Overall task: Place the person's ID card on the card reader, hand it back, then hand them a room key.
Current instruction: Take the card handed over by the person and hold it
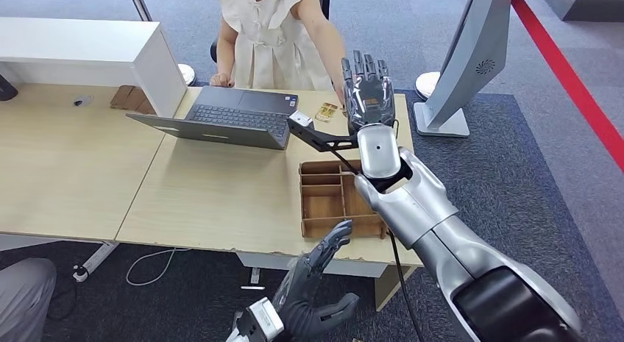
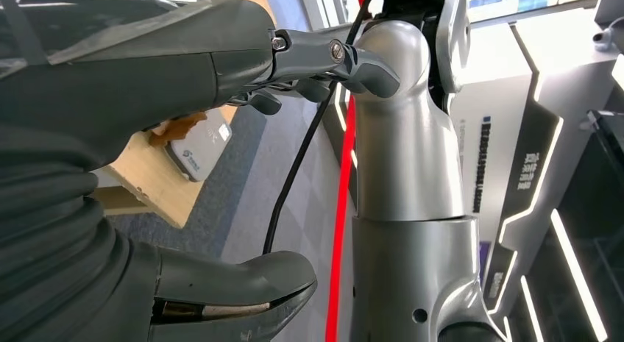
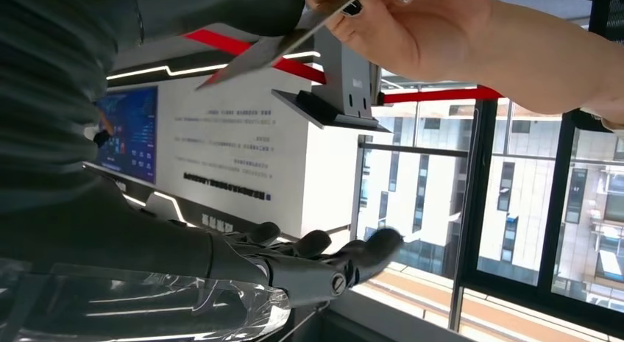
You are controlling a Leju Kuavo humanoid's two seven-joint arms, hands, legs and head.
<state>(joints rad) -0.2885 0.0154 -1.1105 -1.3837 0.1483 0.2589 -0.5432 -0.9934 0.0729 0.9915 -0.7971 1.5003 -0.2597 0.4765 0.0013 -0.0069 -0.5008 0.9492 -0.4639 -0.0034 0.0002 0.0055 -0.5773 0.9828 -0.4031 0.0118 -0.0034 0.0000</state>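
While the right robot hand (image 1: 366, 83) reaches out over the far edge of the tabletop (image 1: 221, 187) toward the person (image 1: 274, 33), the right wrist view shows a thin card (image 3: 283, 39) pinched between its thumb and the person's hand (image 3: 419, 33), so a handover is under way; whether it is the ID card or the room key, and which way it passes, I cannot tell. The fingers point away from the robot, extended. The left robot hand (image 1: 313, 287) is held up before the tabletop, above its height, fingers spread and holding nothing.
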